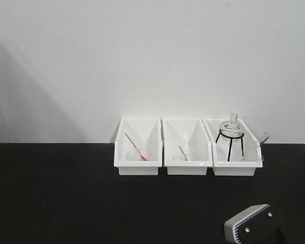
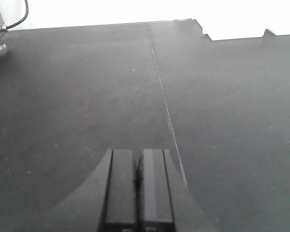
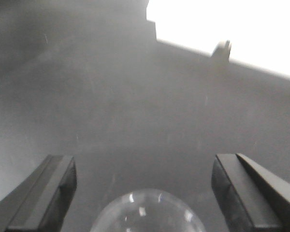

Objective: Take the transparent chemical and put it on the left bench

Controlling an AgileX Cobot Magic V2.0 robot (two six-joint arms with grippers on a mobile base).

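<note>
Right gripper (image 3: 144,193), jaws spread wide, carrying clear rounded glass (image 3: 147,212); left gripper (image 2: 137,191) clenched empty. Risk: smooth curved glass slipping under off-centre squeeze.

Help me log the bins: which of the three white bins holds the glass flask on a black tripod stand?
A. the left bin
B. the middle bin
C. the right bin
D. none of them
C: in the front view the glass flask sits on the black tripod stand inside the right bin, while the other two bins hold only small items.
</note>
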